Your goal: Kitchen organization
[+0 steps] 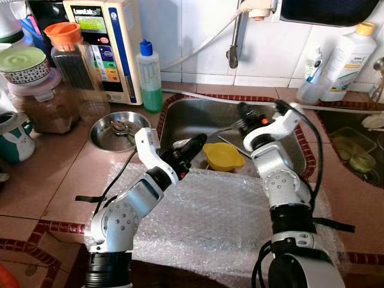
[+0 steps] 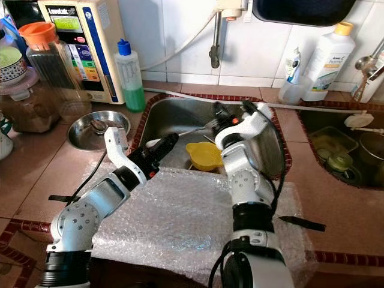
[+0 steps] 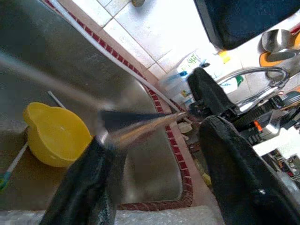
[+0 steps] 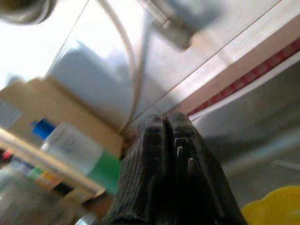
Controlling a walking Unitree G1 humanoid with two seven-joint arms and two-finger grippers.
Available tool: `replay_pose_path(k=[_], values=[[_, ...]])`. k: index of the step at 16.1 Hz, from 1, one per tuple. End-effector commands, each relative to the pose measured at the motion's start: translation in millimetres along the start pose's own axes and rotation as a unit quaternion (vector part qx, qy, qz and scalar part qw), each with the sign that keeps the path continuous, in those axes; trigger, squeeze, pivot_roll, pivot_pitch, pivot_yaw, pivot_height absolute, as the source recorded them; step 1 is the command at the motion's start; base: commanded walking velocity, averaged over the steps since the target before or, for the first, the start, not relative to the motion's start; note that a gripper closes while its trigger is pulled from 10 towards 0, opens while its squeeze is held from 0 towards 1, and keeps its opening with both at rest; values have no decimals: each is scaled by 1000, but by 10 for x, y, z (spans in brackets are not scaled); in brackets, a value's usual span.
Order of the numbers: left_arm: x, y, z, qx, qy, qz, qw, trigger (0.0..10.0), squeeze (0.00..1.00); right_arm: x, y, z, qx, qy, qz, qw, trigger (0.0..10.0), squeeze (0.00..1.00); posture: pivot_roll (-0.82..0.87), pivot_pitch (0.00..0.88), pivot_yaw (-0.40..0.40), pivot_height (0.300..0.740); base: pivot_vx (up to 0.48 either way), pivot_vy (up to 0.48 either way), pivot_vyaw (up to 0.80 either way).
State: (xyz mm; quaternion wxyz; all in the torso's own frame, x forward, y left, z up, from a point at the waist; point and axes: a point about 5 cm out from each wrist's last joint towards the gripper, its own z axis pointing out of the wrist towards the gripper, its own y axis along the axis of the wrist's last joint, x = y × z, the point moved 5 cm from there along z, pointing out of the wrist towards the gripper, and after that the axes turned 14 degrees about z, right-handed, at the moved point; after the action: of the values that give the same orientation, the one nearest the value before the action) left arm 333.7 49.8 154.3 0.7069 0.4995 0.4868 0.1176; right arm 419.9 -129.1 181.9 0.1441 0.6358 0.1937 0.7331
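A steel sink (image 1: 198, 114) holds a yellow bowl (image 1: 223, 156) and a long metal utensil (image 3: 136, 124) that slants across the basin. My left gripper (image 1: 191, 147) reaches over the sink's near-left rim. Its fingers (image 3: 89, 187) stand wide apart, and the utensil rests against one of them. My right gripper (image 1: 245, 114) hovers over the back of the basin, above and behind the bowl, at the utensil's far end. Its fingers (image 4: 164, 140) are pressed together, and the utensil's tined end is held between them.
A bubble-wrap sheet (image 1: 210, 216) covers the counter before the sink. A steel dish with spoons (image 1: 117, 129), a green soap bottle (image 1: 150, 75), jars (image 1: 75, 66) and a water unit (image 1: 108, 42) stand at the left. A tap (image 1: 236, 36) hangs behind. A second basin (image 1: 354, 150) lies at the right.
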Motion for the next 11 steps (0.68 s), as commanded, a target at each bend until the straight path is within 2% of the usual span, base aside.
replay_pose_path(k=[1,4,5,7,8,9,10,11], values=[[-62,77,-12,-13,-9,24,1000,10000,1000,-95,173,19,-33,-29,-18,999,0,0,94,23,49,740,0,0,0],[-21,188,-2,-44,12,44,998,10000,1000,-129,202,29,-44,-40,-28,998,0,0,93,23,47,740,0,0,0],[21,259,-7,-58,31,81,995,10000,1000,-155,227,29,-51,-47,-40,997,0,0,95,24,42,740,0,0,0],[42,306,-11,-66,45,118,990,10000,1000,-189,279,43,-63,-56,-55,995,0,0,95,24,42,740,0,0,0],[52,323,-24,-67,53,147,985,10000,1000,-233,352,56,-74,-68,-81,992,0,0,107,28,44,740,0,0,0],[52,324,-28,-67,55,155,984,10000,1000,-258,368,66,-71,-73,-97,990,0,0,107,28,44,740,0,0,0],[53,317,-34,-66,57,161,983,10000,1000,-278,404,80,-71,-75,-133,986,0,0,112,30,44,740,0,0,0],[73,279,-70,-59,61,173,981,10000,1000,-323,536,106,-81,-84,-210,971,0,0,125,36,46,740,0,0,0]])
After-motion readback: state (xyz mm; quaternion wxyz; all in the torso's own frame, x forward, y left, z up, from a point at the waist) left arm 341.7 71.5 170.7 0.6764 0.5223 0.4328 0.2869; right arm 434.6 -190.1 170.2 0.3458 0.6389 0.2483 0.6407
